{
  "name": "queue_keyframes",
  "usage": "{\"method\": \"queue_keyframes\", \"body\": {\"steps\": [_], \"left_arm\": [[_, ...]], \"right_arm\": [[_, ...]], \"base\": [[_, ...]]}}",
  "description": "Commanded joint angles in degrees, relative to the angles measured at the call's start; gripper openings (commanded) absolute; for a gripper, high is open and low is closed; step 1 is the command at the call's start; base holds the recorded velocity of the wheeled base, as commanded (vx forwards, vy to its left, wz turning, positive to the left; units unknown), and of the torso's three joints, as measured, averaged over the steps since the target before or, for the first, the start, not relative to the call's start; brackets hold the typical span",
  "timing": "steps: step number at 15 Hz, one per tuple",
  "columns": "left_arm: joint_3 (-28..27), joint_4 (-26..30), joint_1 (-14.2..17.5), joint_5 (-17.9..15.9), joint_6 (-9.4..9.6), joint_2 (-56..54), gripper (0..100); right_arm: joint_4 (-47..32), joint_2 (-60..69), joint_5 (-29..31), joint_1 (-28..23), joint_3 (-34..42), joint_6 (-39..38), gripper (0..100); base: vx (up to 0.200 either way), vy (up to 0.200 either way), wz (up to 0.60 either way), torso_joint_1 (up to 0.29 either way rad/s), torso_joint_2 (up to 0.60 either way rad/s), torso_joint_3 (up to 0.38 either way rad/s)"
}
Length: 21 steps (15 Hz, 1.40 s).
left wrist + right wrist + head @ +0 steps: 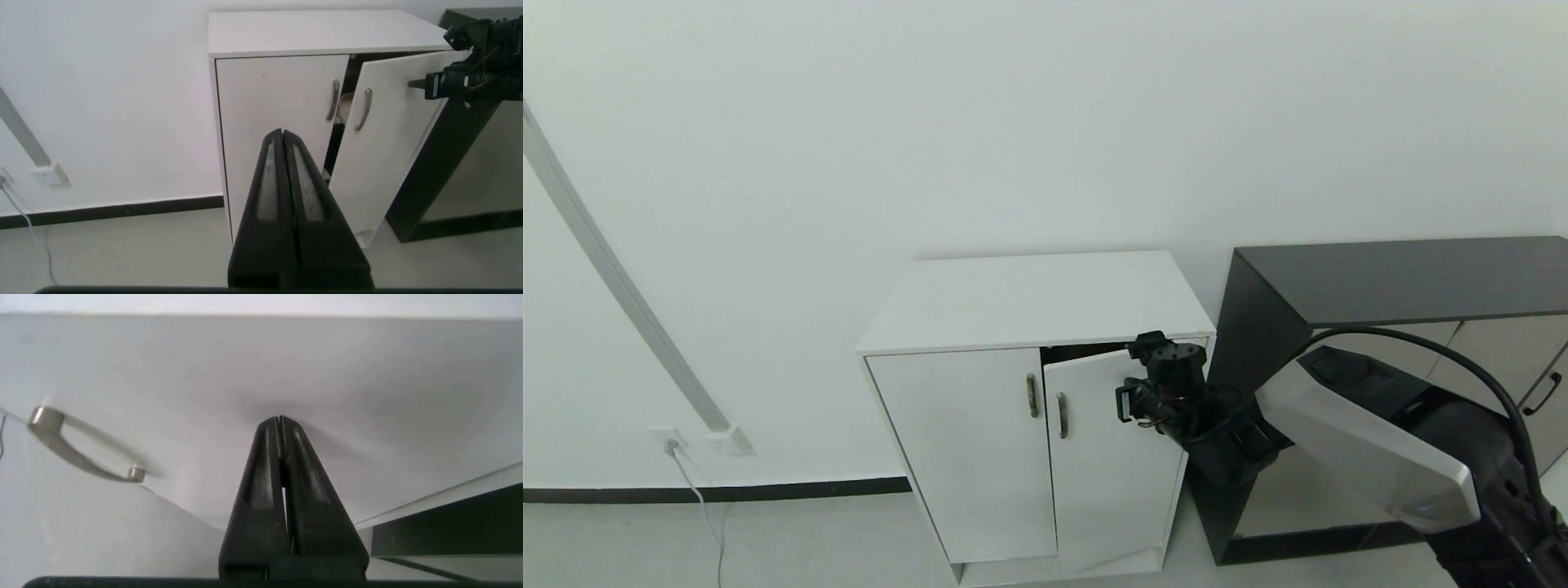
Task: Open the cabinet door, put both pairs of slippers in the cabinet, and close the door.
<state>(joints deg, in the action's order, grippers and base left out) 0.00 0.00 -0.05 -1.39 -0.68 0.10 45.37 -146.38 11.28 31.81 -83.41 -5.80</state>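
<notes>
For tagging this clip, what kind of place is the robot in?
Probably a plain office or lab room: a white two-door cabinet against a bare wall, a black sideboard beside it, and a wall socket with a cord plugged in.

Cabinet [968, 441] white w/ bronze-grey handles [1032, 395], sideboard [1405, 278] black, wall [1013, 122] white.

One white cabinet [1033, 302], its two doors [968, 457] [1115, 490], its two handles [1032, 395] [1062, 415], one black cabinet [1405, 278], two wall sockets [668, 439] [729, 441]
</notes>
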Motion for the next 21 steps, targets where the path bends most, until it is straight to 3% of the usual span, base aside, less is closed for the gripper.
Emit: {"method": "queue_keyframes", "body": {"steps": [1, 12, 21], "left_arm": [[0.0, 0.0, -0.04, -0.02, -0.02, 0.08, 0], [0.0, 0.0, -0.04, -0.02, -0.02, 0.08, 0], [0.0, 0.0, 0.05, -0.02, 0.07, 0.08, 0]], "right_arm": [[-0.11, -0.04, -0.03, 0.01, -0.44, 0.0, 0], [-6.35, -2.77, 2.17, -0.08, -9.49, 0.09, 0], [-7.14, -4.0, 2.17, -0.16, -11.43, 0.09, 0]], "base": [[0.0, 0.0, 0.0, 0.0, 0.0, 0.0], [0.0, 0.0, 0.0, 0.0, 0.0, 0.0], [0.0, 0.0, 0.0, 0.0, 0.0, 0.0]]}}
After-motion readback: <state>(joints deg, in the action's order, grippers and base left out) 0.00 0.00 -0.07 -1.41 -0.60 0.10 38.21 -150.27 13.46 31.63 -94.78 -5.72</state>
